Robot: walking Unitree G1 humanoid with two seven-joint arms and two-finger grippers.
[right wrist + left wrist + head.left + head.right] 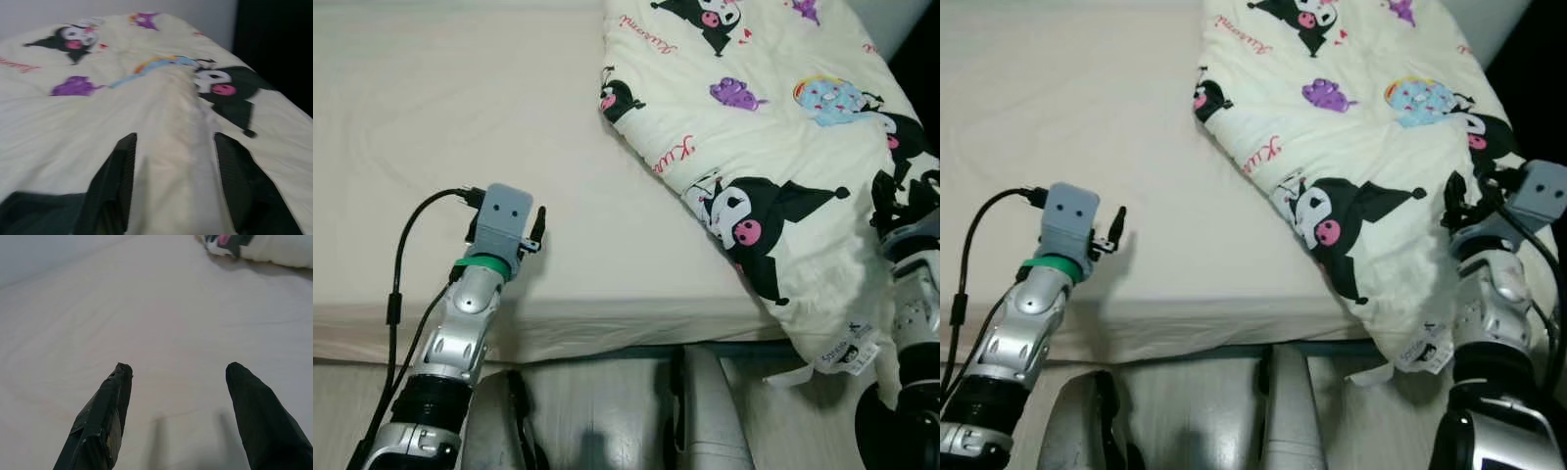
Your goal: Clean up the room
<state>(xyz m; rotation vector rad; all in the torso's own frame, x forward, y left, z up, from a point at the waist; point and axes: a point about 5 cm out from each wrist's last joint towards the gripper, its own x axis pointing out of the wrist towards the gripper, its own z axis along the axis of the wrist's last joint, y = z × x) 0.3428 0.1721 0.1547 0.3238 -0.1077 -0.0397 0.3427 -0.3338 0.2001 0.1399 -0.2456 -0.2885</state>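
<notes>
Blanket (773, 147), cream with cartoon print, lies folded on the right side of the bed (460, 117), its near corner hanging over the edge.

Left eye view: the left hand (536, 233) hovers above bare sheet near the bed's near edge.

Right eye view: the right hand (1464, 201) sits at the blanket's right edge.

Left wrist view: fingers (105, 416) apart, holding nothing.

Right wrist view: fingers (115, 181) spread astride a raised fold, not clamped. A one-sided pull could drag the blanket onto the floor.
</notes>
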